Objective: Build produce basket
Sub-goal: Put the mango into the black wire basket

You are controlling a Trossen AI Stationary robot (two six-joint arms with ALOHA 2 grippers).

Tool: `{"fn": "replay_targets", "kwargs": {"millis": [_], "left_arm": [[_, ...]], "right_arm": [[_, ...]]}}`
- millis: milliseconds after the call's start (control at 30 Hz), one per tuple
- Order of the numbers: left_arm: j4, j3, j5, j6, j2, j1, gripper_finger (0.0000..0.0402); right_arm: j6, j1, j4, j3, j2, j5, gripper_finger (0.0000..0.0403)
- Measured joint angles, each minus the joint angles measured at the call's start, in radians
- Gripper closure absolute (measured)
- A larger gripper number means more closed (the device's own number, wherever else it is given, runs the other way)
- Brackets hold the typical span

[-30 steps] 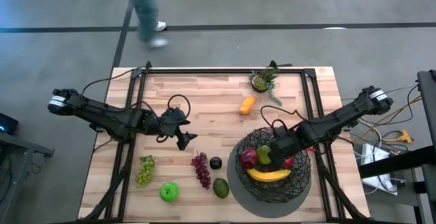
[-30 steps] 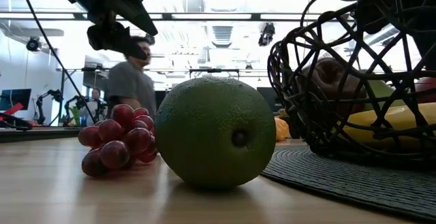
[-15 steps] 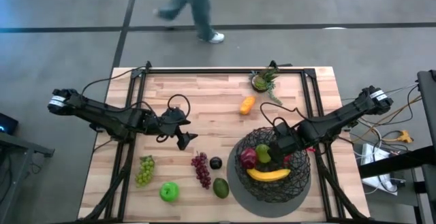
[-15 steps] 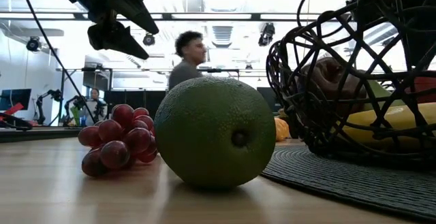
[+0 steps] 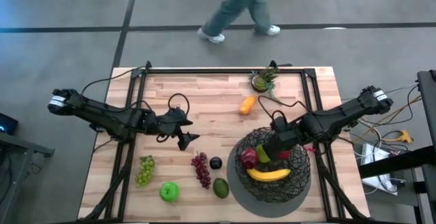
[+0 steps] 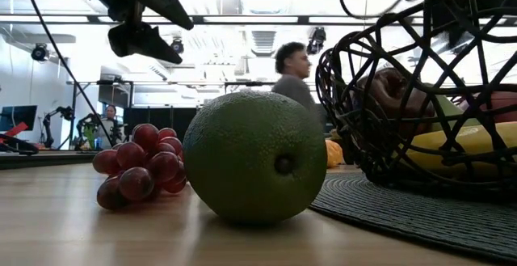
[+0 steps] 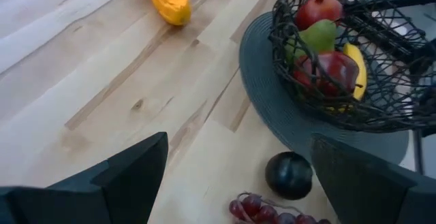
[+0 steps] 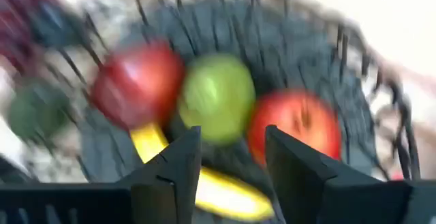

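The dark wire basket (image 5: 272,169) stands on a flat grey disc and holds a banana (image 5: 269,175), a red apple (image 5: 248,158), a green pear (image 8: 216,98) and a second red apple (image 8: 296,132). My right gripper (image 8: 231,166) hovers open and empty over the basket's far part (image 5: 276,142). My left gripper (image 5: 184,139) hangs open above the table's left middle (image 7: 235,176). On the wood lie green grapes (image 5: 145,169), a green apple (image 5: 168,192), purple grapes (image 5: 201,169), a plum (image 5: 216,163), an avocado (image 5: 220,186) and an orange piece (image 5: 247,105).
A small potted plant (image 5: 264,80) stands near the far edge, right of centre. The grey disc (image 5: 235,180) juts out at the basket's left side. Bare wood lies between the left gripper and the orange piece. A person walks across the floor beyond the far edge.
My right gripper has risen out of the basket and drawn slightly toward the far edge; the fruit inside stays where it was. The person beyond the table has walked from left to right.
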Motion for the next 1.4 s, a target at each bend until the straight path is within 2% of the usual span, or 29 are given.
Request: {"fn": "replay_targets", "kwargs": {"millis": [133, 200, 267, 400, 567, 667, 900, 1033, 1200, 1400], "left_arm": [[0.027, 0.000, 0.018, 0.000, 0.000, 0.000, 0.0063], [0.028, 0.000, 0.024, 0.000, 0.000, 0.000, 0.0063], [0.028, 0.000, 0.024, 0.000, 0.000, 0.000, 0.0063], [0.029, 0.000, 0.025, 0.004, 0.000, 0.000, 0.0063], [0.029, 0.000, 0.027, 0.026, 0.000, 0.000, 0.0063], [0.029, 0.000, 0.028, 0.026, 0.000, 0.000, 0.0063], [0.027, 0.000, 0.032, 0.029, 0.000, 0.000, 0.0063], [0.024, 0.000, 0.033, 0.052, 0.000, 0.000, 0.0063], [-0.009, -0.001, 0.034, 0.054, -0.007, 0.003, 0.0063], [-0.024, -0.003, 0.034, 0.070, -0.017, 0.004, 0.0063]], "right_arm": [[0.003, -0.033, 0.090, 0.033, 0.000, 0.224, 0.0266], [0.002, -0.074, 0.152, 0.034, 0.000, 0.292, 0.0270], [-0.018, -0.145, 0.197, 0.028, 0.008, 0.280, 0.0269], [-0.159, -0.312, 0.224, 0.024, 0.067, 0.178, 0.0253], [-0.338, -0.506, 0.325, 0.024, 0.192, 0.002, 0.0208], [-0.381, -0.577, 0.334, 0.042, 0.286, -0.036, 0.0179], [-0.426, -0.663, 0.331, 0.144, 0.474, -0.012, 0.0115], [-0.421, -0.684, 0.270, 0.223, 0.559, 0.008, 0.0092], [-0.429, -0.698, 0.162, 0.304, 0.652, 0.041, 0.0090], [-0.460, -0.694, 0.150, 0.324, 0.714, 0.029, 0.0109]]}}
